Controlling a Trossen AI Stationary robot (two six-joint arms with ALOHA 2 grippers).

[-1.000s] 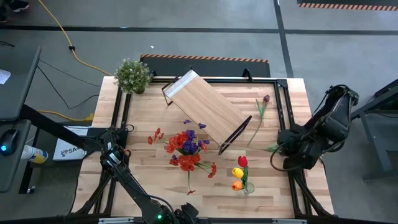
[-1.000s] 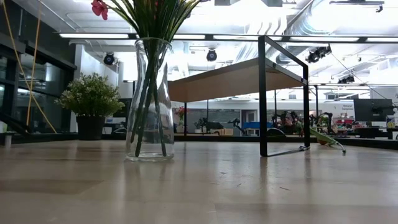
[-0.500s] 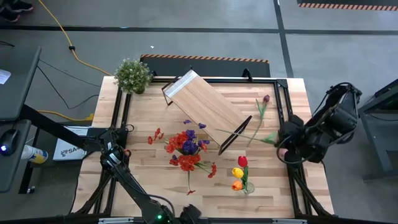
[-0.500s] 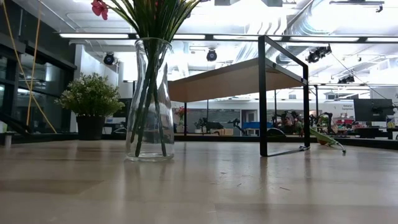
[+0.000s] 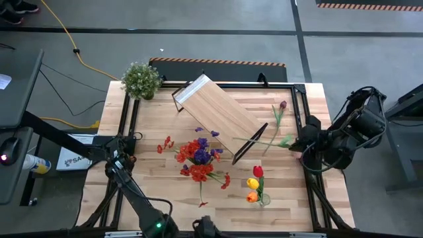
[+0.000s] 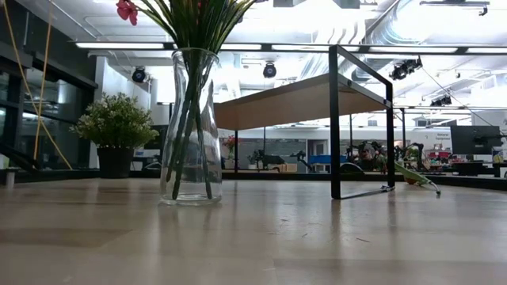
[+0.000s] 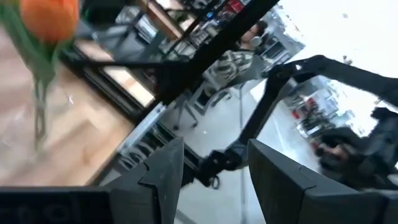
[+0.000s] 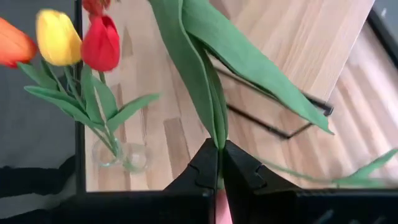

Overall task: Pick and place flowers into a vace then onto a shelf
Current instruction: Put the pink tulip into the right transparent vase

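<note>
**Right pincer lifts a leafy stem at the counter's edge**

The right pincer [image 8: 219,163] is pinched tight on a green flower stem [image 8: 208,93], gripping it just below the blossom so the long leaves fan out ahead of the fingers. From above, the same stem [image 5: 261,141] reaches from the pincer [image 5: 299,147] at the right edge of the counter [image 5: 158,192] toward the foot of the shelf [image 5: 218,116], which stands at an angle near the middle. Holding it by the upper stem probably leaves the rest free to be steered into a vase.

The small vase [image 5: 262,199] with red, yellow and orange tulips [image 5: 254,184] stands near the front. A dark tulip [image 5: 282,105] lies loose near the right rear. A second vase holds the red and purple bunch [image 5: 198,157] at the centre.

The left pincer [image 7: 208,168] hangs half spread and empty off the front of the counter.

The level view shows only the tall glass vase [image 6: 190,127], the shelf on its black legs, a potted plant [image 6: 117,131] and a loose tulip; neither arm appears there. The right wrist view shows the grip on the stem. Its blossom is mostly hidden.
</note>
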